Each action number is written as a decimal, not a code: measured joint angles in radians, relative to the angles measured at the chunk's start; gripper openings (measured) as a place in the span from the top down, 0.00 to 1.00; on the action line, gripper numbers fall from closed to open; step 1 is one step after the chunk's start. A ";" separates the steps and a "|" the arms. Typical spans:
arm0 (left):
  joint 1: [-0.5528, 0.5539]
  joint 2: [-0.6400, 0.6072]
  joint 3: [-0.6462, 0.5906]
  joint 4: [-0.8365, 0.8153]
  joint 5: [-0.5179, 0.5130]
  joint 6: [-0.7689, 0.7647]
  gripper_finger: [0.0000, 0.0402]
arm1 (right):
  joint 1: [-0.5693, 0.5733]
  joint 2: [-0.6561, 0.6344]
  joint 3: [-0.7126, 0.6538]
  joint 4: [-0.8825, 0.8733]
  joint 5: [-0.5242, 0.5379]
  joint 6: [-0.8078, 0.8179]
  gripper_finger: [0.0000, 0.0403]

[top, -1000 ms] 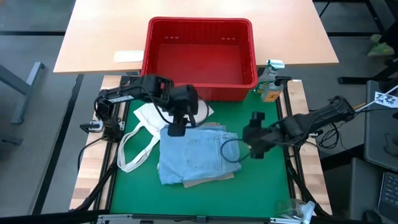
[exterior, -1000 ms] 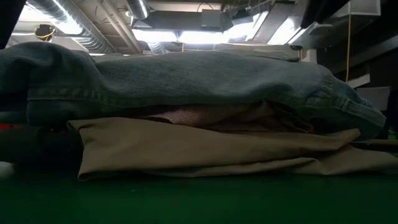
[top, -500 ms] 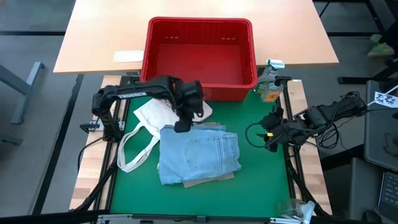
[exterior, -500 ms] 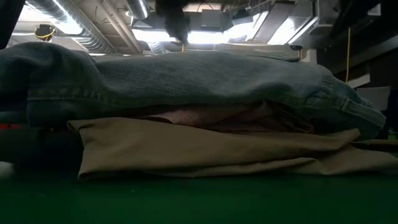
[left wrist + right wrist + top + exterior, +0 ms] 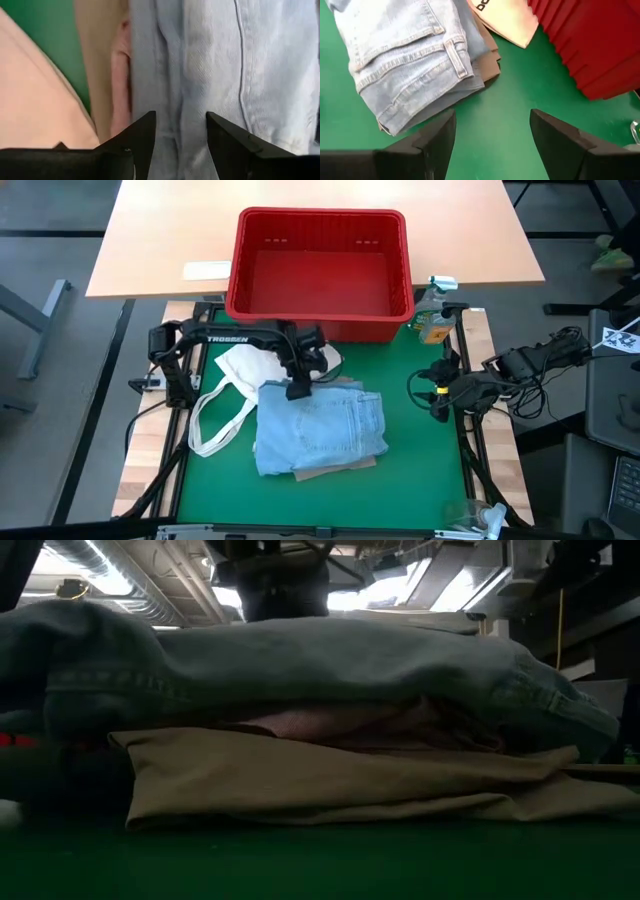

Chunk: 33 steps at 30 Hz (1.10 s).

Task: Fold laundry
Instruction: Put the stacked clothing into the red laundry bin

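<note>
**Folded stack on the green surface, both jaws empty**

Nearest the front edge of the green surface (image 5: 420,480) lie the beige trousers (image 5: 330,780), with a mottled pink top (image 5: 330,725) above them and the light blue denim jeans (image 5: 320,430) folded on top. At the stack's far edge, the left gripper (image 5: 297,392) points down at the jeans, jaws parted and holding nothing. The right gripper (image 5: 437,406) hovers off to the side, jaws spread wide, empty. Beyond lie the white tote bag (image 5: 235,380) and the red basket (image 5: 322,270).

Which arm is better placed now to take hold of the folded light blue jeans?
Left. Its gripper hangs open over the far edge of the folded light blue denim jeans; the open right gripper is off at the mat's side.
</note>
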 joint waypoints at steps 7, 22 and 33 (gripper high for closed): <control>0.023 0.000 0.015 -0.002 -0.020 -0.002 0.59 | 0.000 0.002 0.000 0.043 0.001 0.000 0.37; -0.058 0.000 0.015 -0.007 -0.186 -0.053 0.59 | 0.000 0.056 0.000 0.238 -0.030 0.318 0.37; -0.129 0.018 0.004 0.013 -0.301 -0.002 0.59 | 0.000 0.062 0.000 0.412 -0.122 0.454 0.37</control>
